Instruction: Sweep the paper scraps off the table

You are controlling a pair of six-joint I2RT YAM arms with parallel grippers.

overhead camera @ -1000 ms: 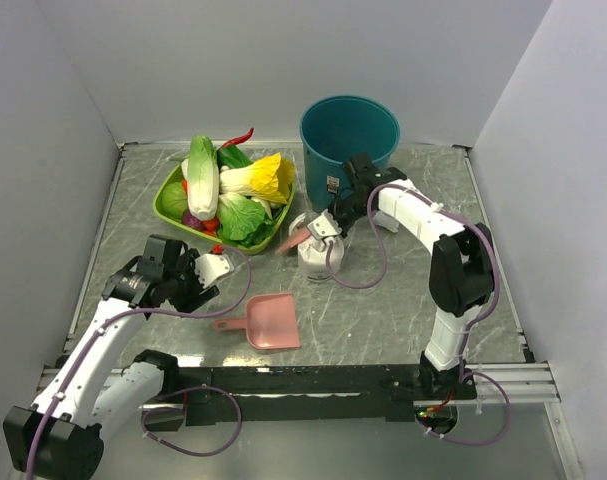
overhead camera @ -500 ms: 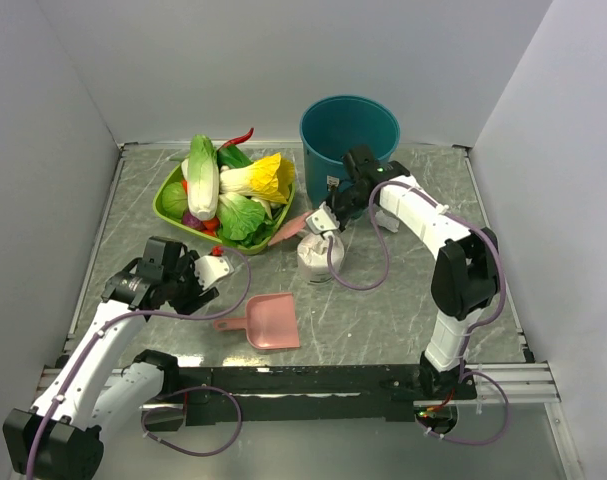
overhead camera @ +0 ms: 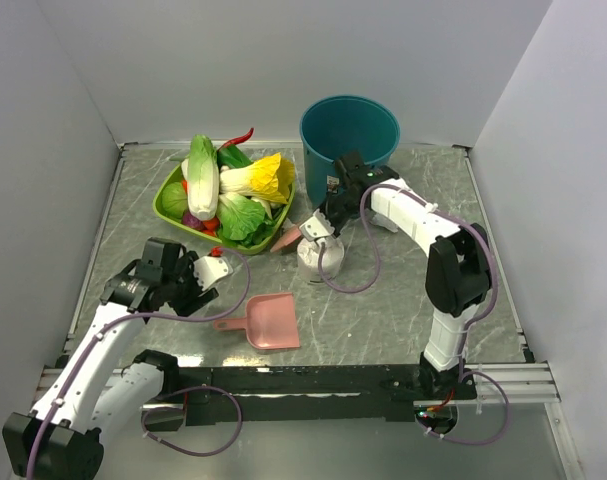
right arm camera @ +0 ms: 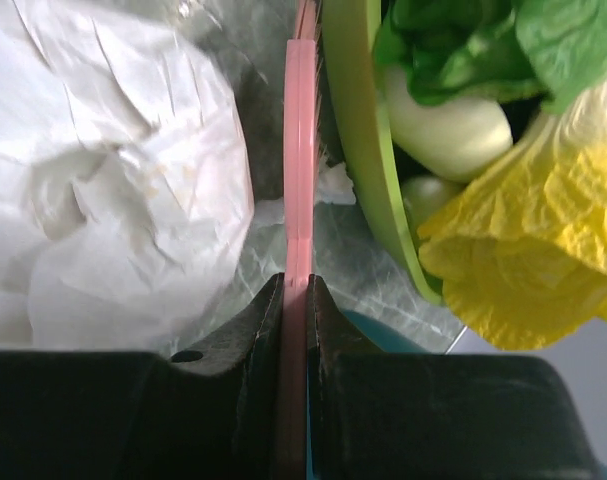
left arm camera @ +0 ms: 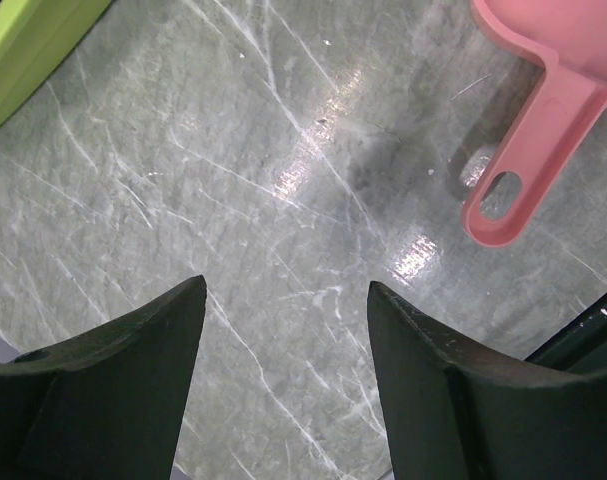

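My right gripper [overhead camera: 326, 213] [right arm camera: 295, 285] is shut on the flat handle of a pink brush [overhead camera: 287, 239] [right arm camera: 301, 150]. The brush points down between the upright white tissue roll [overhead camera: 312, 256] [right arm camera: 103, 180] and the green tray [overhead camera: 173, 210] [right arm camera: 368, 150]. One small white paper scrap [right arm camera: 334, 186] lies on the table by the tray's wall, right of the brush. Another crumpled white scrap shows by the bucket, under my right arm. My left gripper [overhead camera: 205, 293] [left arm camera: 288, 300] is open and empty over bare marble table [left arm camera: 233, 200]. The pink dustpan [overhead camera: 268, 322], with its handle [left arm camera: 523, 170], is to its right.
A teal bucket [overhead camera: 349, 135] stands at the back, just behind my right wrist. The green tray holds cabbages and other vegetables [overhead camera: 228, 185] [right arm camera: 523, 240]. Grey walls close in the table's back and sides. A black rail [overhead camera: 313, 380] runs along the near edge.
My right gripper shifted slightly left with the brush, whose tip rose and came back down beside the tissue roll and tray corner. The left arm has barely moved.
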